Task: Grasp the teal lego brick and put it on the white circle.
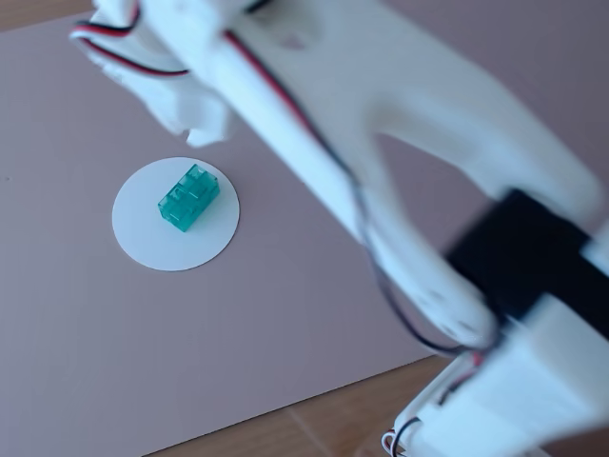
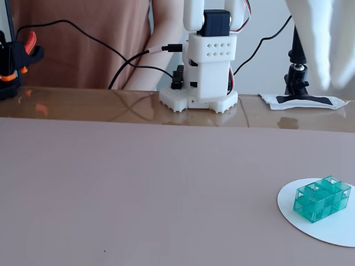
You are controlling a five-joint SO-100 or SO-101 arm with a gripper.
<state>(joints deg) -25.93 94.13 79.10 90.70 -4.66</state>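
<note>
The gripper [image 1: 190,119] is hanging above the mat, just past the far edge of the circle [image 1: 143,243] in the fixed view from above, and it's holding nothing. It's so blurred and cropped there that I can't tell if the jaws are wide or closed. In the low fixed view only a blurry white piece of it [image 2: 324,41] is poking in at the top right.

The brick [image 1: 187,198] is sitting on the circle, flat with studs up, a bit off centre toward the upper right of the disc (as that view shows it). Its long axis is running diagonally, from lower left up to upper right, so one short end is pointing toward the gripper. In the low view the brick [image 2: 322,199] is lying on the circle [image 2: 327,230] at the right edge, long axis slanting up to the right.

The arm [image 1: 400,181] is sweeping across the picture from lower right to upper left, with red and black wires [image 1: 276,90] running along it. Its base [image 2: 201,69] is standing at the far side of the mat [image 2: 138,188].
</note>
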